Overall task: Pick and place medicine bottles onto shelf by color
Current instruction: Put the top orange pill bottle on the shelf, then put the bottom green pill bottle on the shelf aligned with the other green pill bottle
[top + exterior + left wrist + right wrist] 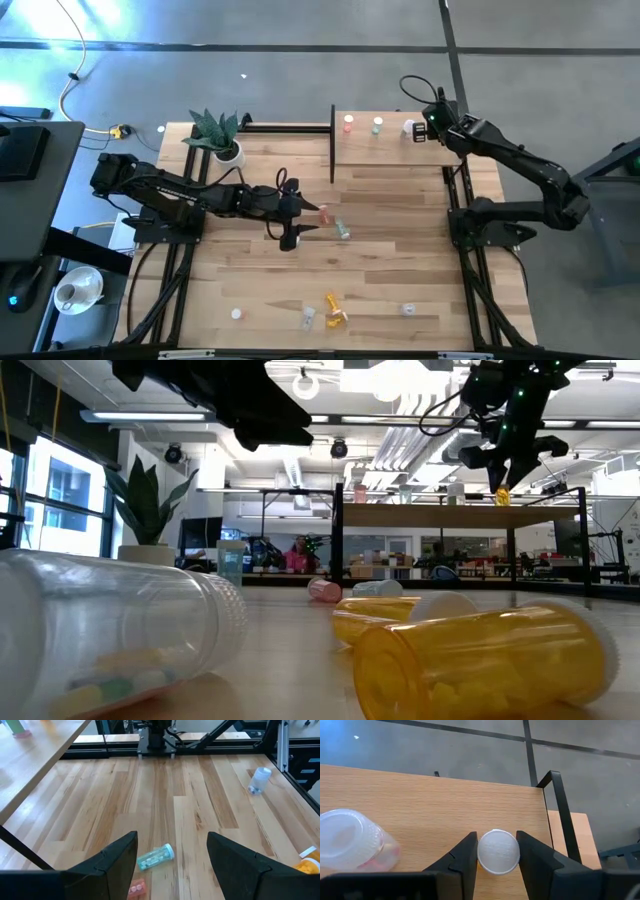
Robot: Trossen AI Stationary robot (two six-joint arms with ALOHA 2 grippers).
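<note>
The shelf (390, 150) stands at the table's far side. A red bottle (348, 124), a green one (378, 125) and a clear one (410, 128) stand in a row on it. My right gripper (496, 835) is over the shelf's right end, shut on an orange bottle (502, 495) whose white cap shows between the fingers. My left gripper (172, 839) hangs open above the table's middle, touching nothing. A green bottle (155, 857) and a red one (136, 888) lie on their sides on the table below it. My right gripper pinches the orange bottle's white cap (498, 851) between its two fingers, one on each side of the rim. The fingers come from above, slanting down toward the shelf's right end. The bottle is upright with its base at the shelf board; whether it rests there I cannot tell.
A potted plant (220, 135) stands at the table's far left. Near the front edge lie two orange bottles (335, 310) and clear ones (308, 318) (408, 309). The shelf's black frame (560, 810) runs just right of my right gripper.
</note>
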